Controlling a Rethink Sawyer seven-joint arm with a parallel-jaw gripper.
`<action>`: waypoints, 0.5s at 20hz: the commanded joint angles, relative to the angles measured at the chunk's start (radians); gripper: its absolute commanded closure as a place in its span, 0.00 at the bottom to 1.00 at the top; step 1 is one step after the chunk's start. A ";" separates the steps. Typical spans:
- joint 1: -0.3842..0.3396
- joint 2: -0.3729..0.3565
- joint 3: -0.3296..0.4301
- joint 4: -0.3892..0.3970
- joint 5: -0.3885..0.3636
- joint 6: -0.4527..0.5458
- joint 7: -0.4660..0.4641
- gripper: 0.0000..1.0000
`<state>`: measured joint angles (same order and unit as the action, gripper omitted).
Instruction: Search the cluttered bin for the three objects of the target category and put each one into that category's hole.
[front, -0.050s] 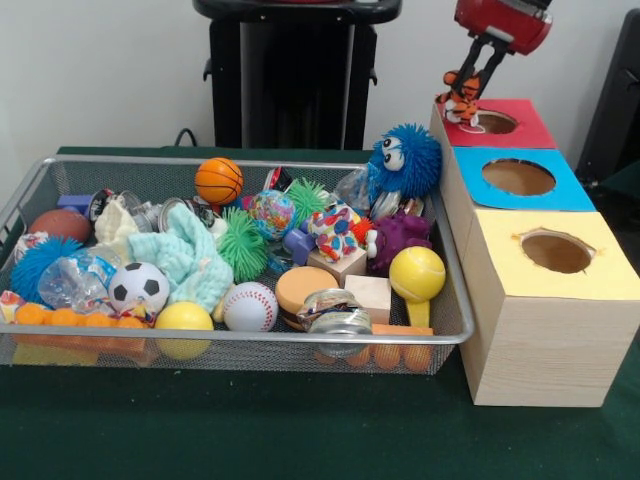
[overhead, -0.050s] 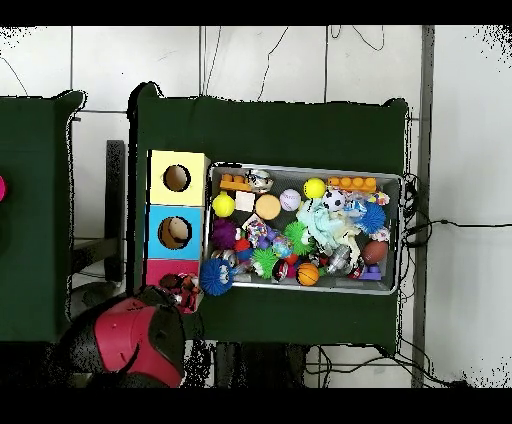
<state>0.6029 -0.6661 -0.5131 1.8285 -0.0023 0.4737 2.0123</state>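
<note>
My gripper (front, -0.050s: 478, 80) hangs at the upper right, shut on a small orange striped tiger toy (front, -0.050s: 460, 101). The toy dangles at the left rim of the round hole (front, -0.050s: 496, 122) in the red box top. From above, the tiger (overhead, -0.050s: 186, 290) shows beside the arm's red head (overhead, -0.050s: 130, 338), over the red box. A blue furry creature with big eyes (front, -0.050s: 404, 160) (overhead, -0.050s: 215, 277) sits at the bin's far right corner. Just in front of it lies a purple plush animal (front, -0.050s: 400, 238) (overhead, -0.050s: 224, 234).
The wire bin (front, -0.050s: 230, 337) holds several balls, spiky toys, wooden blocks, a teal cloth (front, -0.050s: 190, 258) and a metal jar lid. The wooden box row stands against its right side, with a blue-topped hole (front, -0.050s: 518, 177) and a yellow-topped hole (front, -0.050s: 556, 251).
</note>
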 joint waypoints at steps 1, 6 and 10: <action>-0.003 0.034 0.043 0.088 0.073 0.002 0.275 1.00; -0.001 0.041 0.052 0.098 0.102 -0.019 0.281 1.00; 0.017 0.047 0.038 0.081 0.111 -0.010 0.276 1.00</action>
<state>0.6106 -0.6622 -0.5174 1.8630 0.0518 0.4734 2.0123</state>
